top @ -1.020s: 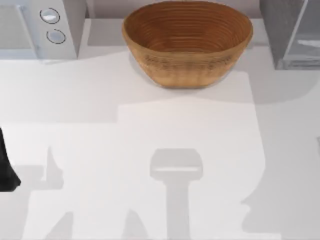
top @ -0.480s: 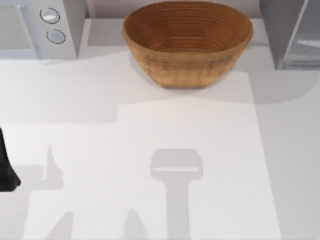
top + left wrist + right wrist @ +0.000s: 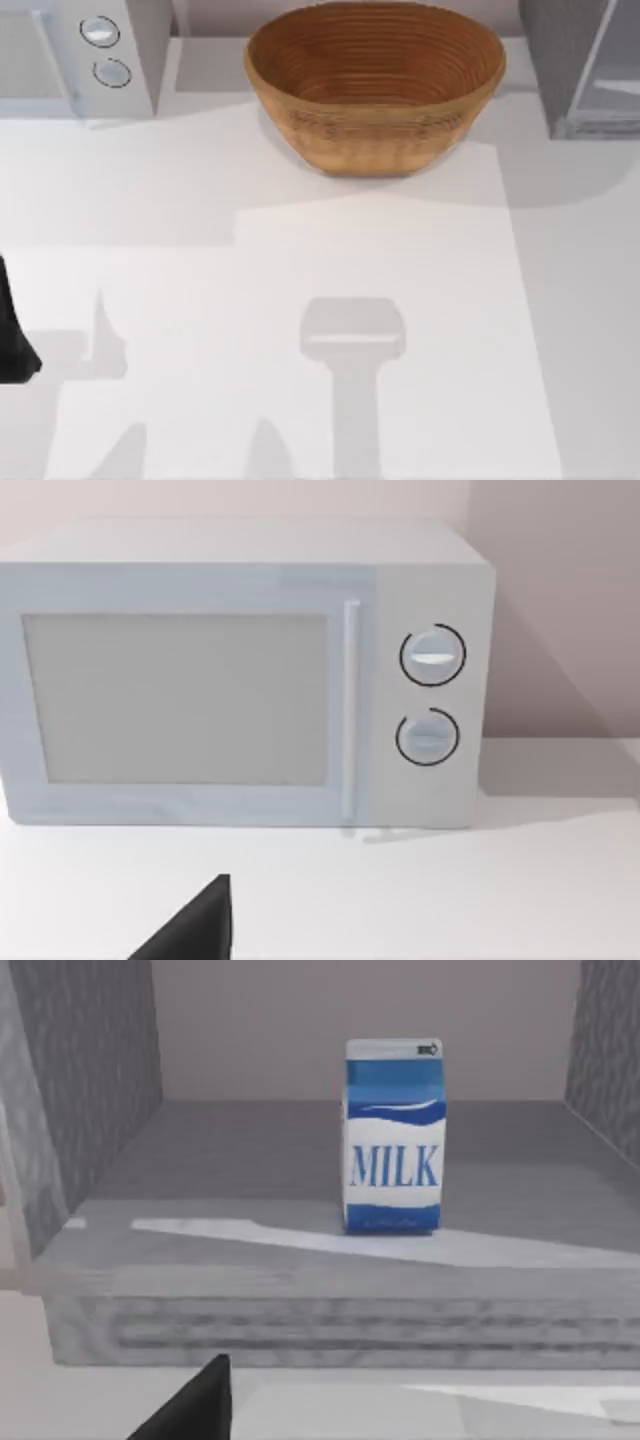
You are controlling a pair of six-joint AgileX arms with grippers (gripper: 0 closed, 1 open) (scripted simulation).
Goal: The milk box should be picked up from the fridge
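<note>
The milk box point(image 3: 393, 1135) is a blue-and-white carton printed MILK. It stands upright on the grey floor of the fridge point(image 3: 230, 1175), whose front is open, with dark speckled walls on both sides. My right gripper point(image 3: 195, 1408) is in front of the fridge's threshold, facing the carton and well short of it, with a dark tip at the picture's edge. In the top view the fridge point(image 3: 560, 60) is at the far right. My left arm point(image 3: 10, 345) is parked at the table's left edge.
A woven basket point(image 3: 375, 85) stands at the back middle of the table. A white appliance with two round knobs point(image 3: 110, 50) stands at the back left; the left wrist view faces this appliance point(image 3: 240, 680). The white tabletop point(image 3: 300, 250) stretches in front of them.
The shadow that lay on the table's front right a second ago has slid off to the right. The left arm, basket and fridge have not moved.
</note>
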